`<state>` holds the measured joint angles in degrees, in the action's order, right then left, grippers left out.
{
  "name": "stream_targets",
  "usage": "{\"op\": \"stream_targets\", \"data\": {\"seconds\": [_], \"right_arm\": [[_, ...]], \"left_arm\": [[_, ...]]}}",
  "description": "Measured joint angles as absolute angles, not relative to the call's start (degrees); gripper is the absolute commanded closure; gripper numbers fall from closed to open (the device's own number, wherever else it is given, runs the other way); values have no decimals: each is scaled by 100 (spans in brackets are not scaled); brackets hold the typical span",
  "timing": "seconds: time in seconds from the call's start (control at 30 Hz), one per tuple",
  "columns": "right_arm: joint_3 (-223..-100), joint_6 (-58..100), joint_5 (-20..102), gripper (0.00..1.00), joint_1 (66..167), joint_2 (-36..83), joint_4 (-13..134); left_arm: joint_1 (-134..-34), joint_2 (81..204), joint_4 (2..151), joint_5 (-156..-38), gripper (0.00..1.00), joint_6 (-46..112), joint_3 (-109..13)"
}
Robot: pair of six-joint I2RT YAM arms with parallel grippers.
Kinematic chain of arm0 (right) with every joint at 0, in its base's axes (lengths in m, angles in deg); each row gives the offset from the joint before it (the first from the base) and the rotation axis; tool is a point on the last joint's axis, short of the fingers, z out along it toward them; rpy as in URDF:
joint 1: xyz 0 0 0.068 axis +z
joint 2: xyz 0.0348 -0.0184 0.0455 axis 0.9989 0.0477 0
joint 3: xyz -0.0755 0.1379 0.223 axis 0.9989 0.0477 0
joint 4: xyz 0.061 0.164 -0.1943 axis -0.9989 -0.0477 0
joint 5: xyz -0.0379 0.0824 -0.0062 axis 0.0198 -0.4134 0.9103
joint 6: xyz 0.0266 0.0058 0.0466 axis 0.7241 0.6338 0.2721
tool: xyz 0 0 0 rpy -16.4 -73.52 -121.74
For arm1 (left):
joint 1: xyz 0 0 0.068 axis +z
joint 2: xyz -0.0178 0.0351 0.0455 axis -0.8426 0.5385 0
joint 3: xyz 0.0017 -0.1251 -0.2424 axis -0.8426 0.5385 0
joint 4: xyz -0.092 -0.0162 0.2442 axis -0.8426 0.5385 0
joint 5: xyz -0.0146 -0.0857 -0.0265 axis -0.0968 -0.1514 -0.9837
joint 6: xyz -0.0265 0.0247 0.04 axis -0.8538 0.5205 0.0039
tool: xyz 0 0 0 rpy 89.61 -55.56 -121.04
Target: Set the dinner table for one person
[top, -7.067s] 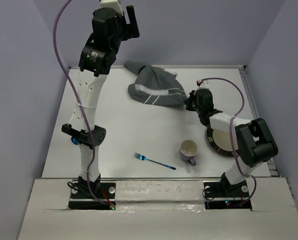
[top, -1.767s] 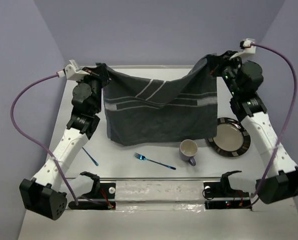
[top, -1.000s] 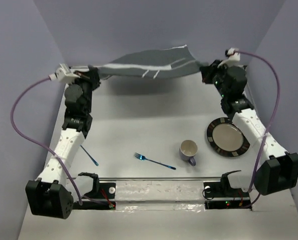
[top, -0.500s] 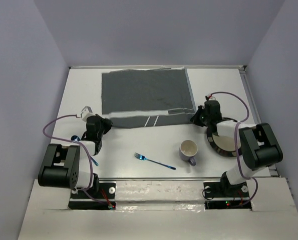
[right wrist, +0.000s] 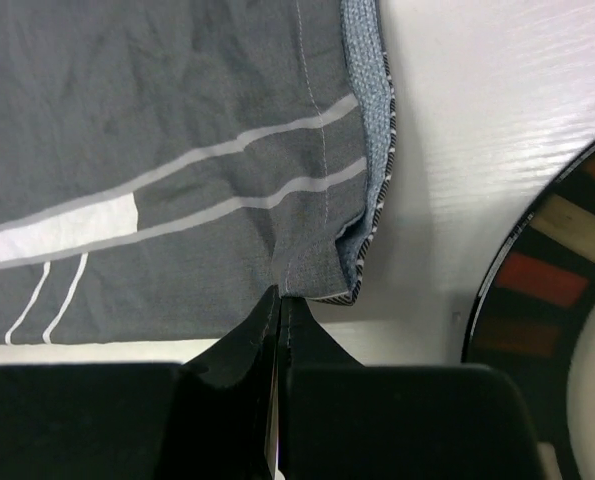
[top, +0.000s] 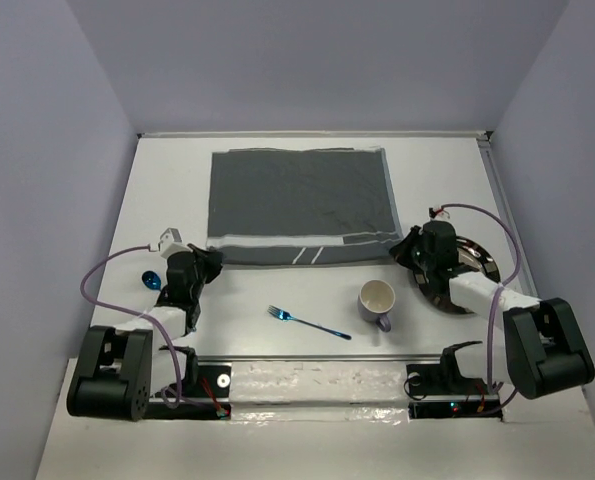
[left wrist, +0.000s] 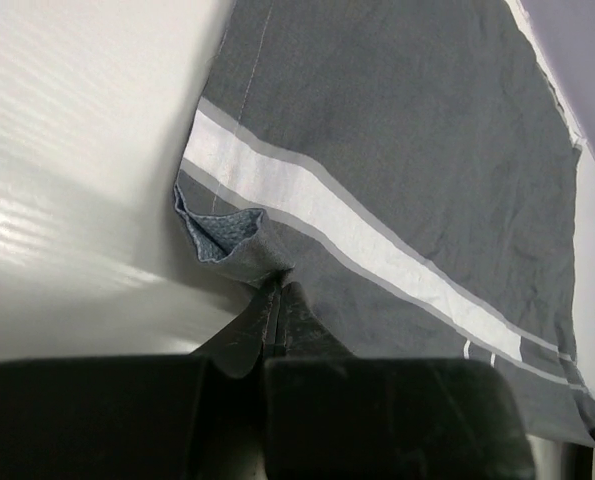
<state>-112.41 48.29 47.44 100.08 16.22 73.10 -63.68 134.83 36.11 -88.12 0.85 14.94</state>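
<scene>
While both arms lie low over the white surface, a blue fork rests nearer the bases than either pair of fingers, roughly midway between them. A pale mug stands upright nearer than the right fingers and a little to their left. Just outside the left fingers, a small blue piece shows on the surface, too hidden by the arm to name.

The left fingers are pressed together on the near left corner of the dark grey placemat, and the cloth there is bunched up into a small raised fold. The right fingers are pinched closed on the near right corner, where the hem is turned over and shows a lighter underside. A dark-rimmed plate lies just right of the right fingers, apart from the cloth and partly under that arm.

Beyond both pairs of fingers the placemat lies spread flat toward the far edge of the surface, its pale stripes running along the near side between the two held corners.
</scene>
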Motion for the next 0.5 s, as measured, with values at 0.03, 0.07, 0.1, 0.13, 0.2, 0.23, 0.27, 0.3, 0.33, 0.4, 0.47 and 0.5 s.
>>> {"op": "stream_targets", "data": {"seconds": [0.03,0.07,0.1,0.13,0.2,0.23,0.27,0.3,0.33,0.4,0.47,0.5], "right_arm": [[-11195,4853,4772,100,10008,1526,7304],[-11153,4881,4796,100,10008,1429,7299],[-11090,4912,4814,100,10008,1324,7288],[-11049,4934,4827,100,10008,1263,7273],[-10972,4990,4866,100,10008,1156,7196],[-10902,5028,4897,100,10008,1062,7155],[-10863,5045,4917,100,10008,1010,7124],[-10828,5067,4932,100,10008,940,7081],[-10802,5104,4943,100,10008,865,7013],[-10773,5152,4954,100,10008,747,6943],[-10764,5185,4951,100,10008,651,6882],[-10743,5222,4951,100,10008,575,6871]], "left_arm": [[-6368,13383,3635,-8825,100,82,1555],[-6368,13210,3668,-8856,100,78,1660],[-6368,13094,3681,-8886,100,76,1706],[-6368,12908,3724,-8923,100,71,1774],[-6370,12557,3842,-8969,100,52,1857],[-6370,12384,3888,-8987,100,28,1889],[-6370,12181,3976,-9009,100,4,1922],[-6370,12043,4013,-9013,100,-18,1944],[-6372,11868,4107,-9024,99,-33,1968],[-6372,11569,4286,-9033,91,-66,2021],[-6374,11354,4430,-9033,90,-99,2060],[-6374,11212,4540,-9031,89,-136,2075]]}}
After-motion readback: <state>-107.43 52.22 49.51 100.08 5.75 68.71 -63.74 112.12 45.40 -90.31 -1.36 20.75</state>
